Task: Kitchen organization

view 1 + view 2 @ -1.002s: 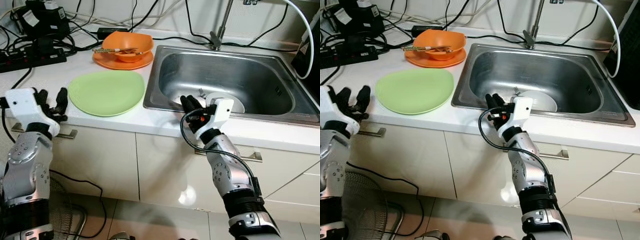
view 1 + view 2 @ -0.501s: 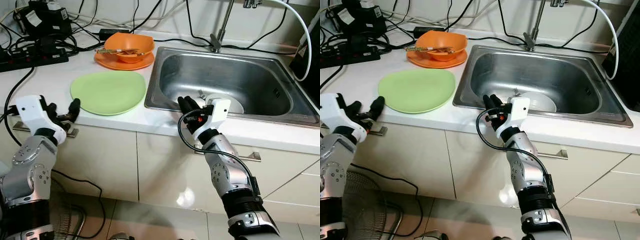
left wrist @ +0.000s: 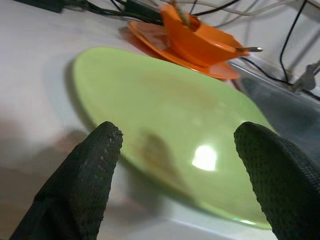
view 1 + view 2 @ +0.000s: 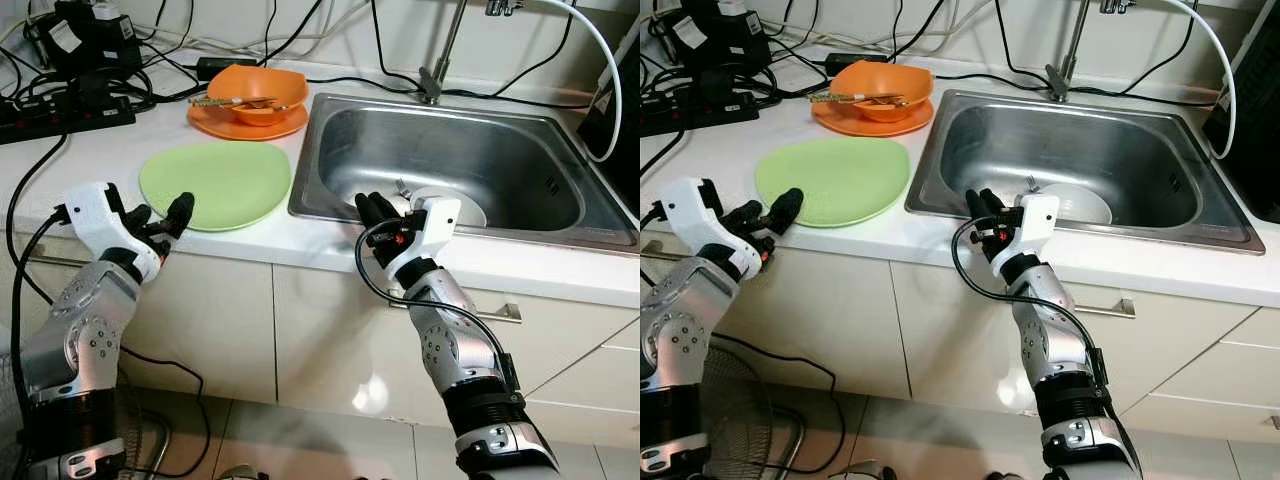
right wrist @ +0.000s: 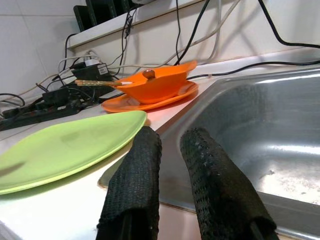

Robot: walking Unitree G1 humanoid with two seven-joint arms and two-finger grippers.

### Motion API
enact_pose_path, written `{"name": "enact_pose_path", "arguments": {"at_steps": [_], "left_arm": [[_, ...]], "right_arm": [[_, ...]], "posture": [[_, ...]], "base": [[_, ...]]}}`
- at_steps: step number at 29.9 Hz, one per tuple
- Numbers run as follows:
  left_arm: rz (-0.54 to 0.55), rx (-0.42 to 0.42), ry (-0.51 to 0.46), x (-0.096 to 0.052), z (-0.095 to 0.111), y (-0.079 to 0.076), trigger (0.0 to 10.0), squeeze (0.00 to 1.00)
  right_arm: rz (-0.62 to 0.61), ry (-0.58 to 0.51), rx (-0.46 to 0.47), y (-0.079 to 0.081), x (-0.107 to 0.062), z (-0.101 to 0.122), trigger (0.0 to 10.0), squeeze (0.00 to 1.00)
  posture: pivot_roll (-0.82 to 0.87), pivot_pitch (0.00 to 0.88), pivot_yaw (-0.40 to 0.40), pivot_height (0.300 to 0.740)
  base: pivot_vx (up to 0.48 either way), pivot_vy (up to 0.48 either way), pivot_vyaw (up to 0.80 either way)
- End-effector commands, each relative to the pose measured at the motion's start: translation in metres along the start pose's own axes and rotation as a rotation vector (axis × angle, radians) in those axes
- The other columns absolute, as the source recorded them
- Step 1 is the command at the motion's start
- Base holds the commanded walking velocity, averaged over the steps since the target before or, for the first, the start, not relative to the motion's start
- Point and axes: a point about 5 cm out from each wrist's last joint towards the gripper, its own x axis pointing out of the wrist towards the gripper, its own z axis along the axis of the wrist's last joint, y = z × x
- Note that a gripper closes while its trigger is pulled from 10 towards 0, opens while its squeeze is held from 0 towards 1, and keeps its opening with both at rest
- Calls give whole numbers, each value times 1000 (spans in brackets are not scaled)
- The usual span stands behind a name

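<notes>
Left eye view has my left pincer (image 4: 160, 222) raised at the near edge of the white worktop (image 4: 90, 160), its two black fingers spread wide and aimed at the green plate (image 4: 216, 183). That plate lies flat on the worktop just left of the steel sink (image 4: 450, 165), and my fingertips sit close to its near-left rim without touching it. From the left wrist view the plate (image 3: 170, 125) lies between the two fingers (image 3: 85, 185), with nothing held.

My right pincer (image 4: 378, 212) is up at the near-left corner of the sink, over the front rim, its fingers nearly together with only a narrow gap and nothing between them. In the right wrist view those fingers (image 5: 135, 200) point along the worktop toward the back.

Farther back, an orange bowl (image 4: 256, 92) sits on an orange plate (image 4: 246, 122), with a utensil (image 4: 230, 101) resting across the bowl. A white dish (image 4: 455, 207) lies in the bottom of the sink. Black cables and a power strip (image 4: 60, 112) crowd the far-left part of the worktop. A tap (image 4: 440, 50) rises behind the sink.
</notes>
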Motion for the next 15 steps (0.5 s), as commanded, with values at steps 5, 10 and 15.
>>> {"name": "enact_pose_path", "arguments": {"at_steps": [5, 10, 15], "left_arm": [[-26, -25, 7, 2, 8, -13, 10000, 0], [-22, -24, -11, -1, 18, -11, 10000, 0], [6, 7, -37, -6, 29, -3, 10000, 0]], "right_arm": [[-10, 2, -13, -2, -1, 3, 10000, 0], [-14, 1, -12, -3, -1, 3, 10000, 0], [-13, 3, -9, -2, -1, 2, 10000, 0]], "posture": [[126, 16, -23, 740], [127, 16, -23, 740], [135, 19, -25, 740]], "base": [[0, 0, 0], [0, 0, 0], [0, 0, 0]]}}
